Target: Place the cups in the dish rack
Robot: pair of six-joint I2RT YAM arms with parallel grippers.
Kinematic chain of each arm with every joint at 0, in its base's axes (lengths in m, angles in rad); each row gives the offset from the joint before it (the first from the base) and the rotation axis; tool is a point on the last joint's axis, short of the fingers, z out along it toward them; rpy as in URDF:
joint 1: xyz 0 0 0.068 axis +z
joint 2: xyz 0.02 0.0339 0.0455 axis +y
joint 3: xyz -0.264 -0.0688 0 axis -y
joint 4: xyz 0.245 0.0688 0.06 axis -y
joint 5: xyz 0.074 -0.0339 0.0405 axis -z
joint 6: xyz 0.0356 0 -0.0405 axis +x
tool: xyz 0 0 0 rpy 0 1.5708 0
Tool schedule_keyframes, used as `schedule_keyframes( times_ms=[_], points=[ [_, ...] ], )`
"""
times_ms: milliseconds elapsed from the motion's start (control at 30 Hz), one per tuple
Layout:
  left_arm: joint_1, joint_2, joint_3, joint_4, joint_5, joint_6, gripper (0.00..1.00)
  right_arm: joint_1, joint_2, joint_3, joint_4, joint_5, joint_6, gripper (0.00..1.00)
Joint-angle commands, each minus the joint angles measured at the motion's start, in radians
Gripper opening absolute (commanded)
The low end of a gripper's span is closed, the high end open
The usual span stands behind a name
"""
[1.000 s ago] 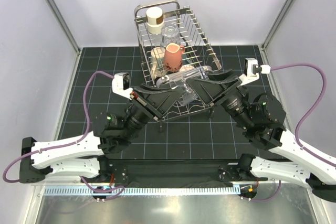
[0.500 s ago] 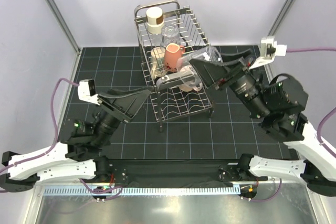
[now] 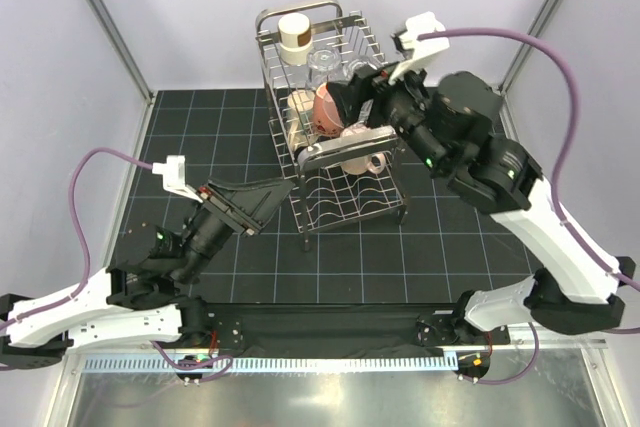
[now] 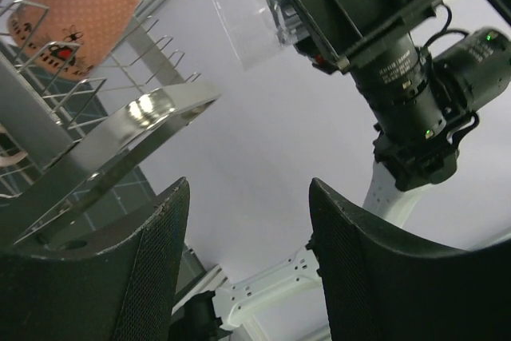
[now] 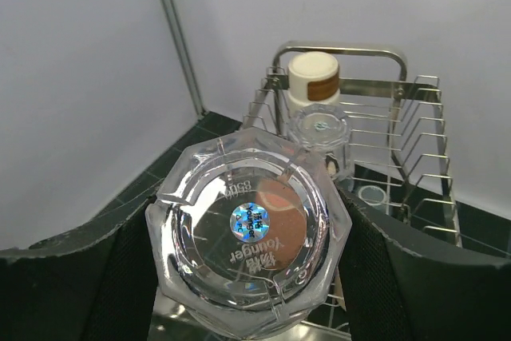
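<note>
Currently gripping a clear glass tumbler [image 5: 249,229] firmly in the right gripper [image 3: 358,99] over the dish rack [image 3: 345,144], near its salmon mug [image 3: 328,107]; holding the left gripper [image 4: 247,189] spread apart off the rack's near-left corner

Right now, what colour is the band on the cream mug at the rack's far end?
Brown band; clearest in the right wrist view.

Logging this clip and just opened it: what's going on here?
The right gripper holds a clear glass tumbler above the dish rack, not yet set down. The rack already carries a salmon pink mug, a cream banded mug and another glass. The left gripper is open and empty, off to the rack's left.
</note>
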Motion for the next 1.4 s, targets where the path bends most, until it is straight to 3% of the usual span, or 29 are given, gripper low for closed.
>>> schedule_keyframes(
  times_ms=[0,200,833,1367],
  points=[
    [-0.002,-0.014,0.038,-0.079,-0.062,0.008,0.60,-0.062,0.035,0.104,-0.109,0.025,-0.058,0.04],
    [-0.002,-0.038,0.042,-0.125,-0.080,0.007,0.60,-0.218,0.073,0.107,-0.154,-0.133,0.008,0.04],
    [-0.002,-0.092,0.027,-0.220,-0.123,-0.007,0.60,-0.228,0.136,0.083,-0.221,-0.141,0.010,0.04],
    [-0.002,-0.121,0.010,-0.252,-0.137,-0.029,0.61,-0.231,0.129,-0.035,-0.122,-0.141,0.013,0.04]
  ],
)
